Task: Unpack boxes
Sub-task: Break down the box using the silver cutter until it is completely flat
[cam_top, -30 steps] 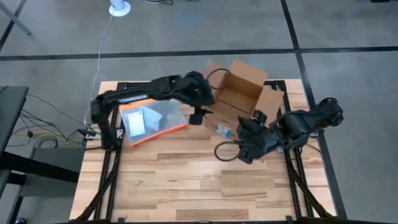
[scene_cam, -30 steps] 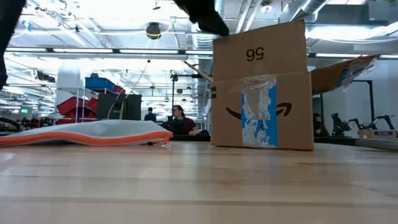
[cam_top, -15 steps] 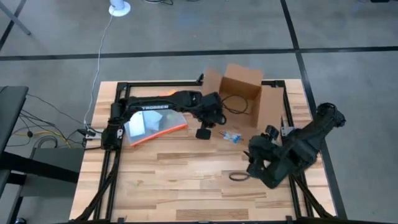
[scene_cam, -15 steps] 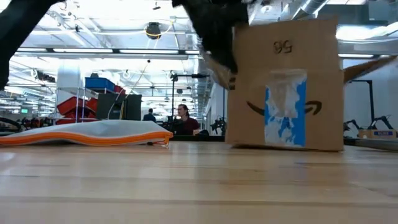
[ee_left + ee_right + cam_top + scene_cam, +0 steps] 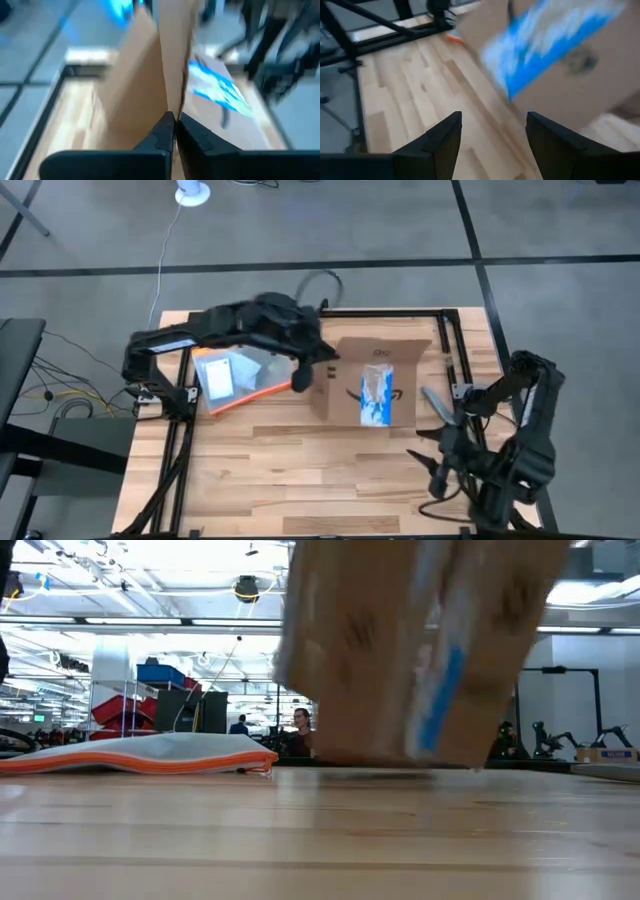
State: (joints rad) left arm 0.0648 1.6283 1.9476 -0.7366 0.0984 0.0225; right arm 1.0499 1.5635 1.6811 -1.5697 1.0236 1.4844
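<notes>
Right gripper (image 5: 437, 470) sits at the near right corner of the bench (image 5: 300, 480), well apart from the box; jaws wide, nothing between them, as the right wrist view shows, with bare wood in the gap. From there the box lies ahead toward the far left, taped face turned its way.

Brown cardboard box (image 5: 368, 383) sits mid-bench, right of centre, tipped over so the face with the blue-and-white tape strip (image 5: 376, 395) and black printed mark points up at the overhead camera. Its long axis runs left-right across the bench. In the low view it looks tilted and off its base, one lower edge near the wood; exact contact cannot tell, too blurred.

Left gripper (image 5: 300, 379) is at the box's left end, just beside it. Left wrist view: jaws narrow, pinched on a thin cardboard panel, likely a flap or wall edge standing upright between the fingers (image 5: 161, 132).

So left arm is the one on the box; right arm is nearer the bench's front edge and free.

Orange-edged clear pouch (image 5: 240, 380) lies flat on the left, under the left arm, apart from the box.
</notes>
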